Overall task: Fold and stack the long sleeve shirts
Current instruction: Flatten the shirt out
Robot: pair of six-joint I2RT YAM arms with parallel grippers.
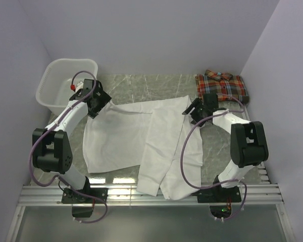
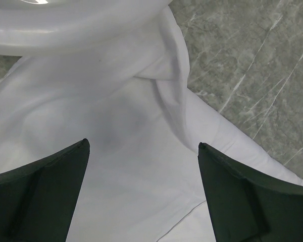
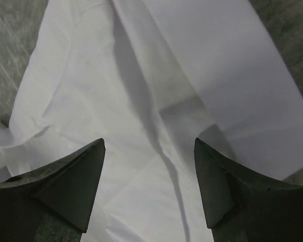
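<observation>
The white shirt [image 1: 141,138] lies spread over the middle of the table, one part hanging toward the near edge. The plaid shirt [image 1: 221,85] lies folded at the back right. My left gripper [image 1: 96,107] is open over the white shirt's back left corner; the white cloth [image 2: 121,151] fills the left wrist view between the fingers [image 2: 45,186]. My right gripper [image 1: 193,112] is open over the shirt's back right edge; in the right wrist view the cloth [image 3: 151,126] lies below the spread fingers [image 3: 70,181]. Neither holds anything.
A white laundry basket [image 1: 65,85] stands at the back left, right beside my left gripper; its rim [image 2: 76,25] shows in the left wrist view. The marble tabletop [image 1: 141,85] shows behind the shirt. Walls close in left, right and back.
</observation>
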